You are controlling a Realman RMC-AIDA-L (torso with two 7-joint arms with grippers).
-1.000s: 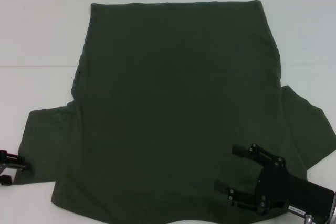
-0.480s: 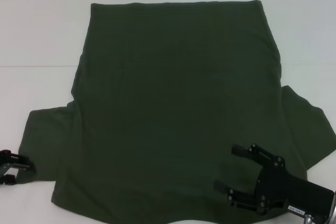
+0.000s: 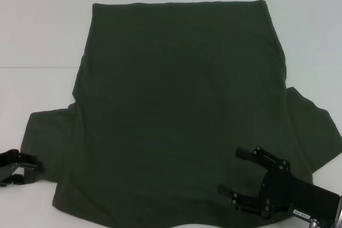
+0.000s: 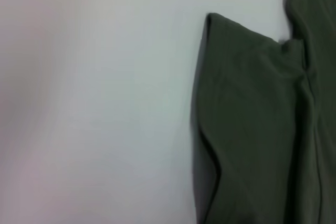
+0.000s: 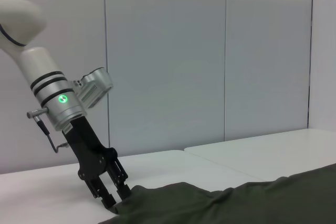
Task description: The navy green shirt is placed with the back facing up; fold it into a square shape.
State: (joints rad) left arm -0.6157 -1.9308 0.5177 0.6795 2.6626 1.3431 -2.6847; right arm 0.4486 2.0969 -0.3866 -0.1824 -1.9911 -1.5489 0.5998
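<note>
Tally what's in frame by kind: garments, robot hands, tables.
Garments: 1, the navy green shirt, spread flat on the table.
Robot hands: 2, the left hand at the shirt's left sleeve edge, the right hand open over the shirt's near right part.
Tables: 1, the white table.
Total: 4
</note>
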